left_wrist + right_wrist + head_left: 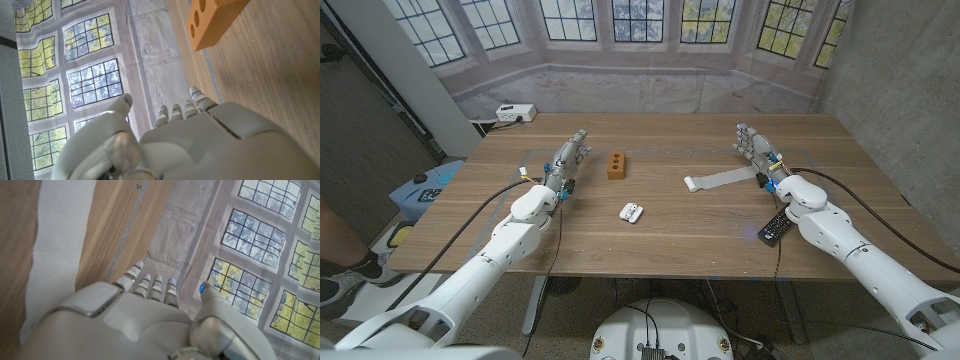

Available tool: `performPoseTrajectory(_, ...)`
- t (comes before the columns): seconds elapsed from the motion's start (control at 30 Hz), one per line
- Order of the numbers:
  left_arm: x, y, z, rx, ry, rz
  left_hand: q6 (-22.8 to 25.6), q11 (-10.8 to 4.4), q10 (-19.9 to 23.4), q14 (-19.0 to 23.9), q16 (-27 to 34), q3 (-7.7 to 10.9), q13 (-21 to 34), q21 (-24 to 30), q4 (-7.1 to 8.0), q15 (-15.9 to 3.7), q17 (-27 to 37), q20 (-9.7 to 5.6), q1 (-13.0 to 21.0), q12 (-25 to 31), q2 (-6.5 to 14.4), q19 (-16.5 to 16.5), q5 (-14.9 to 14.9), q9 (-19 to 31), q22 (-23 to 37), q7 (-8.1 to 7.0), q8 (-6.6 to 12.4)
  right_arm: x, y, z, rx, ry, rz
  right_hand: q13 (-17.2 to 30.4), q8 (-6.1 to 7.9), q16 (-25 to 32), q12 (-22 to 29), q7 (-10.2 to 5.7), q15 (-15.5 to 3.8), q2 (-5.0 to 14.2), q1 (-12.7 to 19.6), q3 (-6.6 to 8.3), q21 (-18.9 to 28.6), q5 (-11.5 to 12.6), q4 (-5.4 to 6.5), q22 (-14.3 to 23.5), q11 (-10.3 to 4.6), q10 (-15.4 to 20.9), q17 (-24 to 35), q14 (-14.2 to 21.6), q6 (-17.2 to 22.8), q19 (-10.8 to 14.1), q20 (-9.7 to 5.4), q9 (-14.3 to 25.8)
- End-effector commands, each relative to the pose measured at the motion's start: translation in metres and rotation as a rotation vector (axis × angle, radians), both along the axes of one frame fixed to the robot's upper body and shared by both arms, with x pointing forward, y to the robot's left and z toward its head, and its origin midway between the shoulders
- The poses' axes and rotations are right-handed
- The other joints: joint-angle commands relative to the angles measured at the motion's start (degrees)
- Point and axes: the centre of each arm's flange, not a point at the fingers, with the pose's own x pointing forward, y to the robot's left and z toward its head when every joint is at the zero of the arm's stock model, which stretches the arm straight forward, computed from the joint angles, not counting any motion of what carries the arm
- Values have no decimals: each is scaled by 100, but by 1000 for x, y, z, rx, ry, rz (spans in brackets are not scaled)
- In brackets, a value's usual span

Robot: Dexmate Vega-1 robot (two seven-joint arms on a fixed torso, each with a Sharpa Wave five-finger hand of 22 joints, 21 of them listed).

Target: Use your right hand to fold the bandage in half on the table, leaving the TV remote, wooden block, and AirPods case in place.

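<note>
A white bandage (723,179) lies as a strip on the table, its left end rolled; it also shows as a pale cloth band (57,245) in the right wrist view. My right hand (758,150) stands just beside the strip's right end, fingers straight and apart, holding nothing. A black TV remote (775,225) lies beside my right forearm. The orange wooden block (617,165) with holes sits left of centre, also seen as the block (212,19). A white AirPods case (631,212) lies mid-table. My left hand (568,158) stands left of the block, fingers extended, holding nothing.
The wooden table (670,250) has bare surface in front of the case. A white power strip (515,113) sits on the table's far left corner. Cables run along both forearms.
</note>
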Motion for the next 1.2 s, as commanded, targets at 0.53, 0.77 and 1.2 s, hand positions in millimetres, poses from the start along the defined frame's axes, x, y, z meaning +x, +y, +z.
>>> performPoseTrajectory(0.53, 11, 2, 5, 26, 12, 2, -11, -45, 4, 3, 23, 11, 25, -22, -75, 64, 22, 11, 72, 27, 1, 23, 43, 15, 20, -15, 29, -5, -20, 31, -140, 9, -77, 22, 82, 64, 49, 65, -137, -10, 128, 31, 47, 6, -118, 16, -126, 70, -9, 16, 161, 47, -353, 29)
performPoseTrajectory(0.77, 13, 0, 7, 35, 17, 0, -14, -42, -12, -5, 20, 10, 26, -27, -98, 66, 22, 11, 78, 20, -1, 22, 45, 15, 21, 17, 26, -8, -23, 40, -181, 3, -111, 23, 85, 89, 63, 72, -146, -34, 127, 16, 48, -3, -138, 16, -105, 121, -7, 70, 189, 48, -348, 30)
performPoseTrajectory(1.2, 15, -4, 10, 37, 12, 5, -19, -38, -19, -10, 20, 4, 27, -32, -131, 59, 22, 9, 84, 18, -6, 21, 46, 14, 21, 33, 23, -7, -25, 48, -260, 19, -152, 25, 100, 98, 82, 102, -148, -75, 125, -11, 53, -11, -174, 15, -70, 200, -9, 97, 265, 65, -341, 32)
